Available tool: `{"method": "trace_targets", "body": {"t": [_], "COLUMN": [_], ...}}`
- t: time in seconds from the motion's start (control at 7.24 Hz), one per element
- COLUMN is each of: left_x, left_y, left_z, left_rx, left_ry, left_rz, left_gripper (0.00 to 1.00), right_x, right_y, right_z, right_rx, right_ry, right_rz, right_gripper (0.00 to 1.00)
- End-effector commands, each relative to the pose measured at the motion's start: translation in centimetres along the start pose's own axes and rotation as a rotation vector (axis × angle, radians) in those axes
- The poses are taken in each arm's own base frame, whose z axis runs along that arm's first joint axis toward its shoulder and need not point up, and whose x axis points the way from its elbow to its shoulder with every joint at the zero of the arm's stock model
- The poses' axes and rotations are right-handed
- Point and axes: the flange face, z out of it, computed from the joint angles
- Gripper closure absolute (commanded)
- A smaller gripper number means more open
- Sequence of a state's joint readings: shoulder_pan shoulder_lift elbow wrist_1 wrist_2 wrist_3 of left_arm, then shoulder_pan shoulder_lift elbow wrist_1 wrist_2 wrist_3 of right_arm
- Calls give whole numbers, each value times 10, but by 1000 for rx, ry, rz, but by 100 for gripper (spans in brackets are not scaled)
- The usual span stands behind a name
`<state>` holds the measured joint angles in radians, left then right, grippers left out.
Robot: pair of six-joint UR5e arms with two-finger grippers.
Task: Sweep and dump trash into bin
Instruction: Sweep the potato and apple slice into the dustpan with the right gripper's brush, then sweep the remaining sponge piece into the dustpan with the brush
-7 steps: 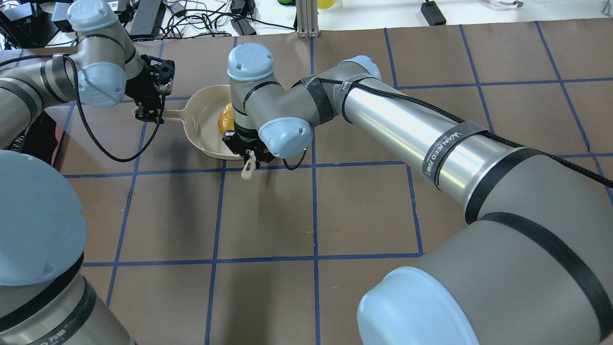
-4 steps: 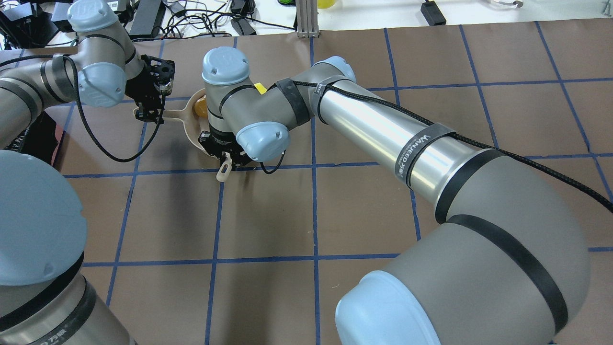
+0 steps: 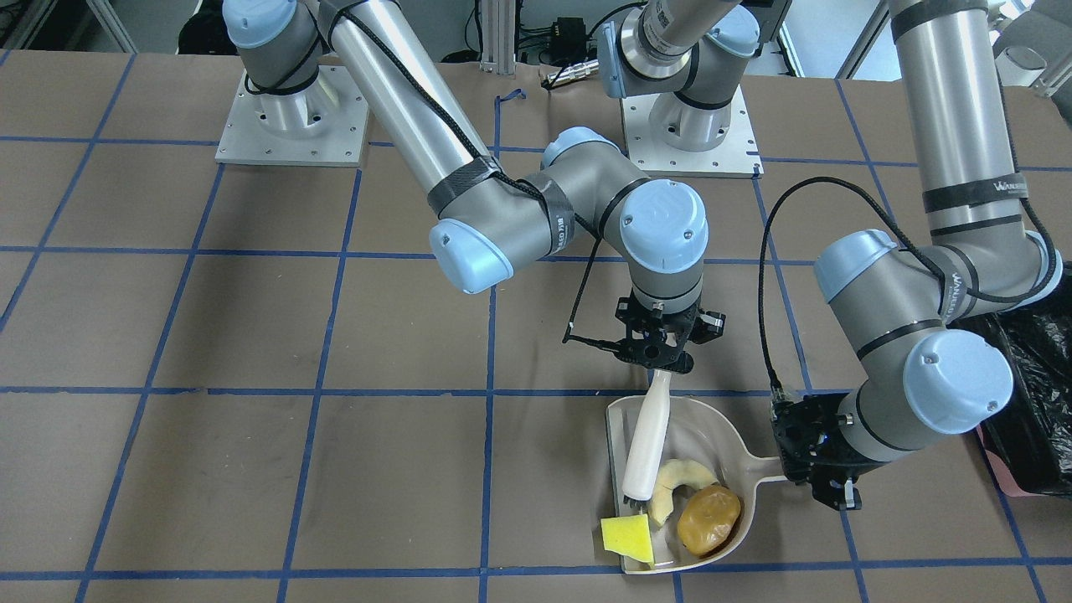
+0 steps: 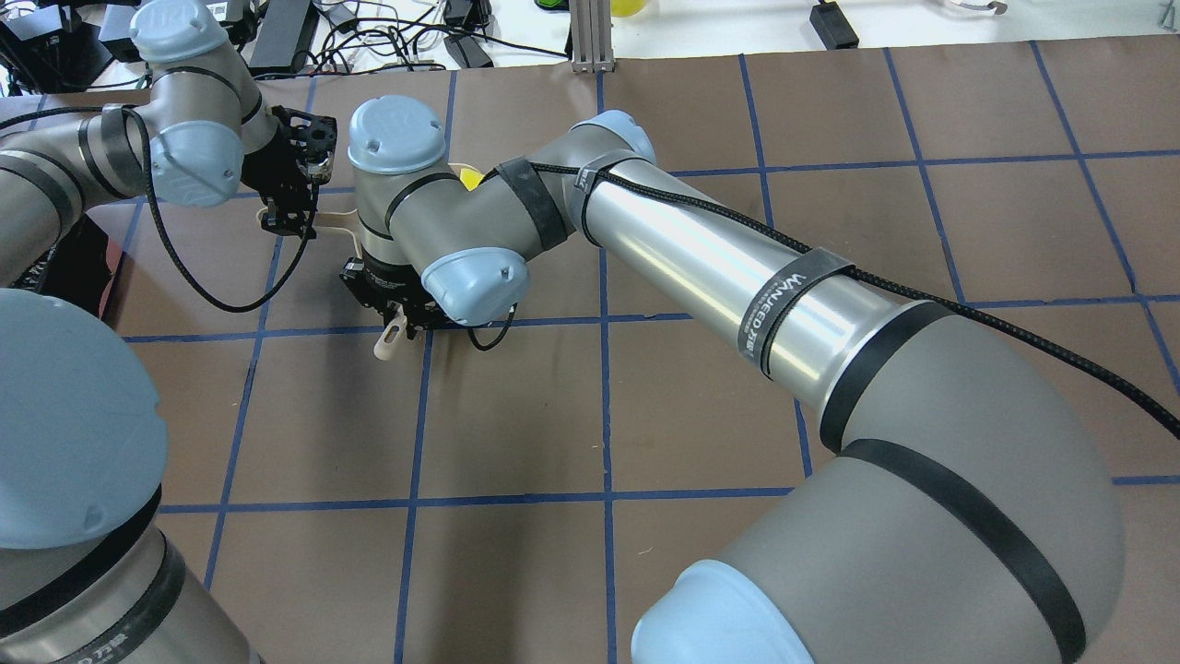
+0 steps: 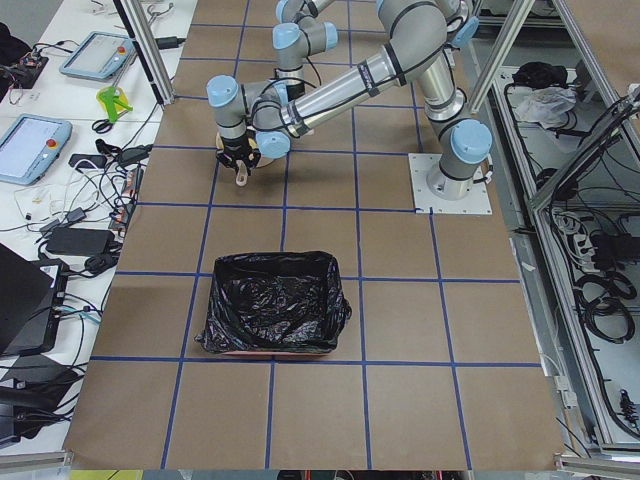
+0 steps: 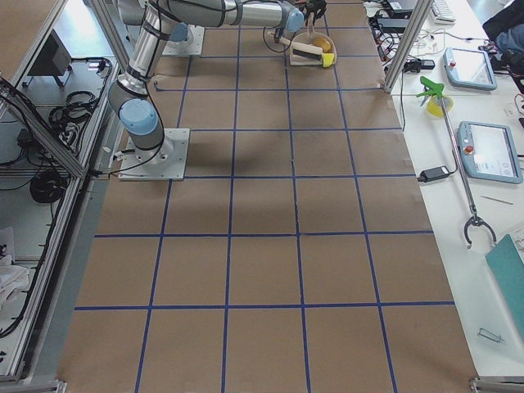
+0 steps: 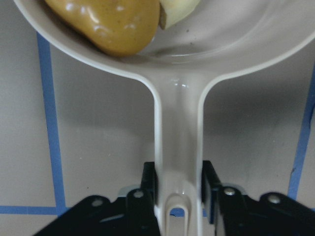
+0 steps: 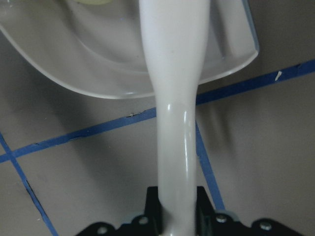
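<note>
Sweep stage, seen from across the brown paper-covered desk (image 3: 251,335) with its blue tape grid, read left to right. The right gripper (image 3: 663,358) has its fingers pinched on the top of a smooth, glossy white brush (image 3: 646,444), which slants down into the pan. Just below the brush tip, the yellow wedge with green edge (image 3: 628,538), flat-faced and blocky, sits at the pan's open lip and seems not fully inside. The pale cream curved crescent slice (image 3: 682,486) and the shiny brown-yellow potato-like oval lump (image 3: 708,519) lie inside, touching each other. The beige dustpan (image 3: 716,431) is hard moulded plastic with a rounded back wall and a narrow handle. The left gripper (image 7: 178,194) has its fingers clamped on either side of that handle. The bin (image 3: 1034,402), pink and lined with a crinkled black bag, stands well apart at the far right. Judged progress: gathering is nearly complete; nudging the wedge in, then lifting, carrying and tipping into the bin, are left.
</note>
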<state>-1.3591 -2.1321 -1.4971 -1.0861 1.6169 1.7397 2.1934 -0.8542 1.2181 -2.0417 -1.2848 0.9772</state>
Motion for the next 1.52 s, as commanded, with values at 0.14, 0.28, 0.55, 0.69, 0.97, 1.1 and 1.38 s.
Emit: {"method": "trace_targets", "body": {"t": [0.14,0.28,0.55,0.69,0.97,1.1,1.38], "left_x": [0,0,0,0,0,-1,-1], "left_y": [0,0,0,0,0,0,0], "left_z": [0,0,0,1,1,0,1], "left_rx": [0,0,0,-1,-1,-2,-1], "left_ry": [0,0,-1,0,2,-1,2], "left_rz": [3,3,0,0,0,0,0], "left_gripper": [91,91,91,91,91,91,91], "right_x": [-11,-8,15,29,54,59,72], "right_y": [25,26,4,-16,-46,-57,-89], "right_z": [-40,-44,-35,-37,-34,-35,-39], "right_rx": [-16,-7,60,84,117,122,150], "right_ry": [-65,-48,88,129,202,209,244], "right_rz": [126,121,45,44,-34,-70,-164], "right_gripper": [100,100,100,100,100,100,100]}}
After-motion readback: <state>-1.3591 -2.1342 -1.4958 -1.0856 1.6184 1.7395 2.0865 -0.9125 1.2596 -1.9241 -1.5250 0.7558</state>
